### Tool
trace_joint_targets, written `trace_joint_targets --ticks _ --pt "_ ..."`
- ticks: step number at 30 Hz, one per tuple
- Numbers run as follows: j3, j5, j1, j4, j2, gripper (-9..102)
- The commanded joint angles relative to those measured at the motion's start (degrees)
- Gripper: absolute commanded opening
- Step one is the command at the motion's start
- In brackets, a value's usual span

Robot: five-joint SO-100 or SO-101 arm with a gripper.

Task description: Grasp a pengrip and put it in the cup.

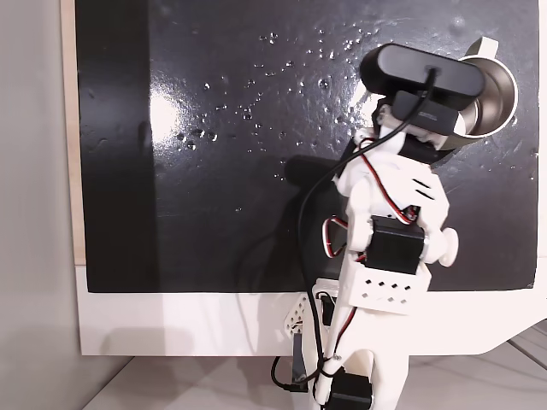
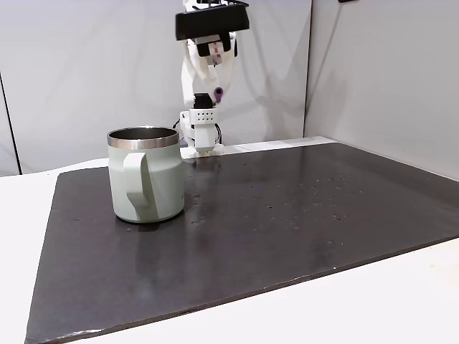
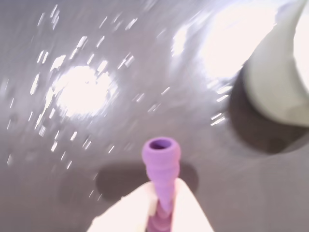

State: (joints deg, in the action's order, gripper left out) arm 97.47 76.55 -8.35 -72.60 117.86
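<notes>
The light-purple ribbed pengrip [image 3: 161,166] sticks out from between my white fingers [image 3: 186,208], its open end toward the dark mat. My gripper [image 3: 161,205] is shut on it. In a fixed view the pengrip [image 2: 218,92] hangs as a small purple dot high above the mat, behind and to the right of the cup [image 2: 145,174]. The cup is pale grey-beige with a shiny rim and a handle facing the camera. From above, the cup [image 1: 496,94] stands at the mat's upper right, partly hidden by the arm's camera. The cup's wall [image 3: 275,92] fills the wrist view's upper right.
A glossy black mat [image 2: 287,222] covers most of the white table and carries bright light reflections [image 1: 167,111]. The arm's base and cables [image 1: 359,342] stand at the mat's near edge in the top-down fixed view. A black camera [image 1: 423,73] rides above the gripper.
</notes>
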Motion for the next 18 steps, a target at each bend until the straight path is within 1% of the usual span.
trace_joint_targets --ticks 1,5,11,15,18 --pt "-3.8 2.6 -6.0 5.5 2.5 0" --pt "-3.8 4.5 -10.6 11.0 1.1 0" --pt "-3.6 5.8 -14.2 17.9 -0.5 0" --pt "-0.9 7.1 -15.9 27.5 -1.4 0" --pt "-0.5 7.1 -16.5 31.3 -3.3 0"
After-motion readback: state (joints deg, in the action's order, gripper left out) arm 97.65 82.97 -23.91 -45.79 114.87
